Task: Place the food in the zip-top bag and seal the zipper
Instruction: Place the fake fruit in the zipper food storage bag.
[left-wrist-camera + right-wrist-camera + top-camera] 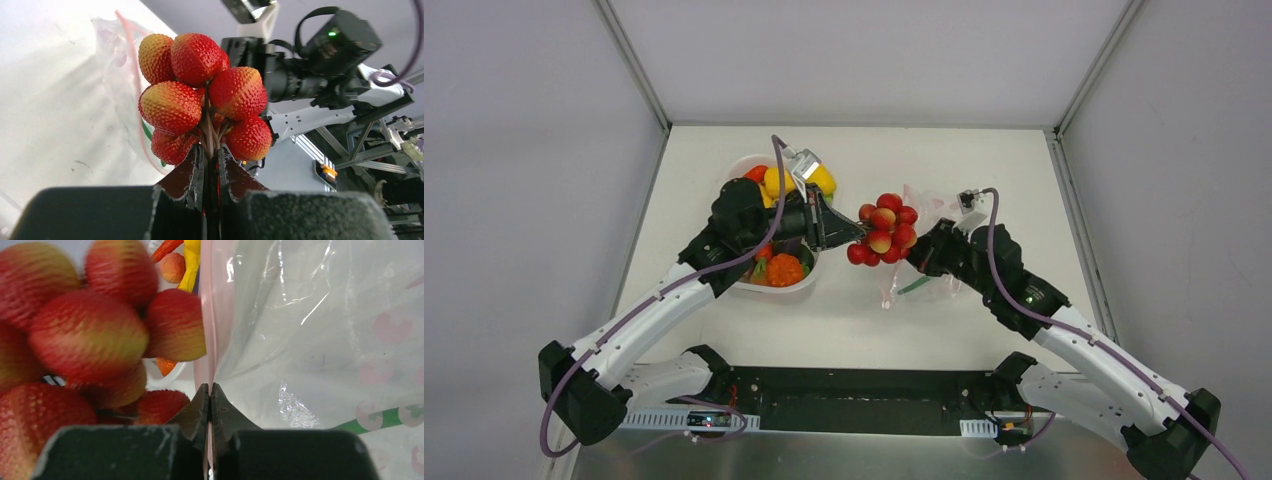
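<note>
As left gripper (210,150) clamps its stems (208,127), lychee bunch (200,95) sits mid-frame.
Light, wobbly; right gripper (210,388) pinches limp bag's (310,315) edge.

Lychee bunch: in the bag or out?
Out. Left jaws hold the bunch by its stems beside the bag, whose pink edge the right jaws pinch.
</note>
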You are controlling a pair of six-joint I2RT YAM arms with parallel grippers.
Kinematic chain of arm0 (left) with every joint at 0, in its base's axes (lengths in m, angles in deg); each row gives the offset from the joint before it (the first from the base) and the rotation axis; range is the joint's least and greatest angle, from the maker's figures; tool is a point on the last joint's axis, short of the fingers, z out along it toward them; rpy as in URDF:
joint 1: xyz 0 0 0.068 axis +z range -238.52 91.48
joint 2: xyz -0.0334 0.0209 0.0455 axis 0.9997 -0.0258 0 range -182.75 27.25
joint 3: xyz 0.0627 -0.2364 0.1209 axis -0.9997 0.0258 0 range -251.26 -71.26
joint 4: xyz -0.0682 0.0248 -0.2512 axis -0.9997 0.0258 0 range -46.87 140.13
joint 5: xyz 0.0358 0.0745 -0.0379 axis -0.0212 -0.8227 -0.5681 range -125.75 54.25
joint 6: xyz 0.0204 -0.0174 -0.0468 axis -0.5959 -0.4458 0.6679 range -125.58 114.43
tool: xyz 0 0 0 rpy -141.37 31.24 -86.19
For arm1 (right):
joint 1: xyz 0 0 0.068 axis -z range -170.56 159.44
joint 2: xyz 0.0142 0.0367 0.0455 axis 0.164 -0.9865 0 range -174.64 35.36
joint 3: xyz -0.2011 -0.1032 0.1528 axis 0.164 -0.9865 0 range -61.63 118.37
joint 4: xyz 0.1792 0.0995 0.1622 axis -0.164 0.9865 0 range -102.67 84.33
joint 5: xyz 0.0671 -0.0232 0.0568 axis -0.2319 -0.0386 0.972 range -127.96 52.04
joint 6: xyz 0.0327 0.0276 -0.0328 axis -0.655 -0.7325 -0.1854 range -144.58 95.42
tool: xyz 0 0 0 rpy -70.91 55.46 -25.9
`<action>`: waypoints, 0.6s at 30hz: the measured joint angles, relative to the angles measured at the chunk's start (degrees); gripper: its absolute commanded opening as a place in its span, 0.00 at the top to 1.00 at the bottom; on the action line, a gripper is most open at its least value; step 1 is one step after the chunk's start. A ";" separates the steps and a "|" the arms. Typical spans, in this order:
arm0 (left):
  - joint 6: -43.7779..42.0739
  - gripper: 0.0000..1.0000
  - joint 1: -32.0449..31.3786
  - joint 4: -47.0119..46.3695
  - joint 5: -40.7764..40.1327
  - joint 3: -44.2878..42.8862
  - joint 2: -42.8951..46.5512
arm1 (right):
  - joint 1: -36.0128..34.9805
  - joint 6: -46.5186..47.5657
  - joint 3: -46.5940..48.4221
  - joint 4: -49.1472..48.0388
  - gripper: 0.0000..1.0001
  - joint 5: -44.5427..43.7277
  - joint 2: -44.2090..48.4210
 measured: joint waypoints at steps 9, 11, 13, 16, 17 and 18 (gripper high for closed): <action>2.05 1.00 -0.35 -4.79 -1.66 5.11 -4.37 | 0.00 0.07 0.00 -0.13 1.00 2.03 2.58; 1.66 1.00 -0.35 -4.39 -2.36 5.14 -4.35 | 0.00 0.07 0.00 -0.09 1.00 2.16 3.10; 0.74 1.00 -0.35 -3.93 -3.13 5.14 -4.33 | 0.00 0.11 0.00 -0.11 1.00 2.23 3.43; -0.87 1.00 -0.37 -1.44 -3.96 4.92 -4.33 | 0.00 0.15 0.02 -0.09 1.00 2.62 3.54; -1.53 1.00 -0.55 0.07 -4.57 4.61 -4.35 | 0.00 0.15 0.00 -0.11 1.00 2.71 3.56; -2.10 1.00 -0.72 1.25 -5.20 4.31 -4.35 | 0.00 0.15 0.00 -0.11 1.00 2.84 3.63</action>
